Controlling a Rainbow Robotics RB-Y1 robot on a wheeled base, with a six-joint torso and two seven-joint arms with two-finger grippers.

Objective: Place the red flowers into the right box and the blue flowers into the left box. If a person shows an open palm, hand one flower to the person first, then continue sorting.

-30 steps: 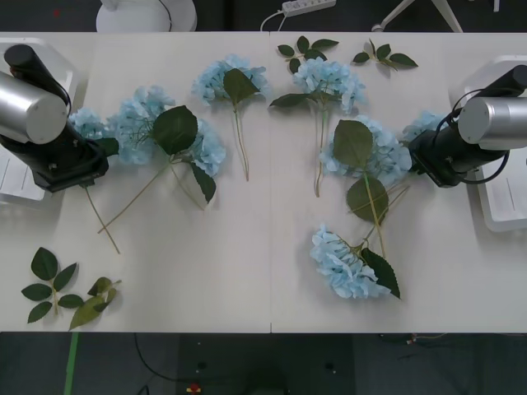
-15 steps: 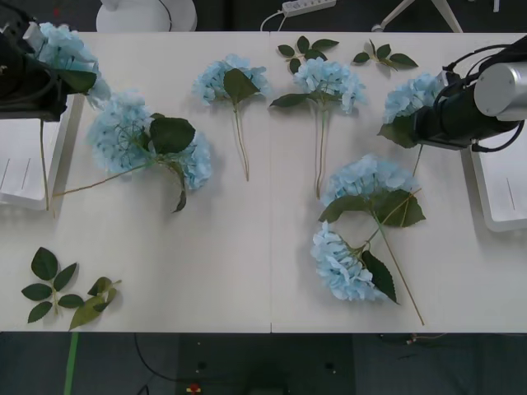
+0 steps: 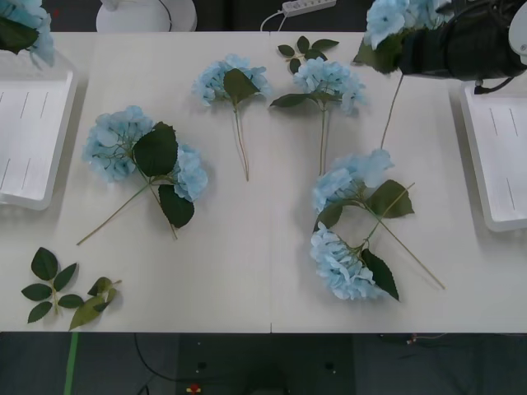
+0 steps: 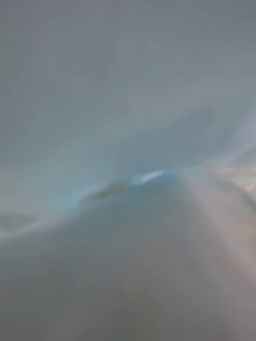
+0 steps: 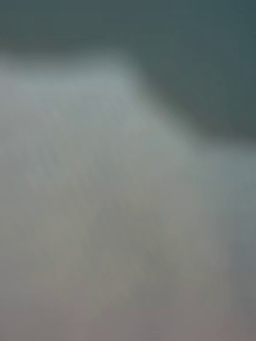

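Observation:
Several blue flowers lie on the white table: a pair at the left (image 3: 144,156), one at the back middle (image 3: 230,81), another beside it (image 3: 329,82), and two at the right (image 3: 354,177) (image 3: 342,263). My right gripper (image 3: 416,49) is raised at the back right, shut on a blue flower (image 3: 395,18) whose stalk hangs down over the table. A further blue flower head (image 3: 20,23) hangs at the far left corner above the left box (image 3: 29,140). The right box (image 3: 502,156) holds nothing. Both wrist views are blurred.
Loose green leaf sprigs lie at the front left (image 3: 58,290) and at the back middle (image 3: 306,48). A white power strip (image 3: 309,6) and a white round base (image 3: 146,13) sit beyond the table's far edge.
Both arms rose from the table and swung back, the left one also outward, each carrying a blue flower. The flowers left on the table shifted as the stalks pulled free.

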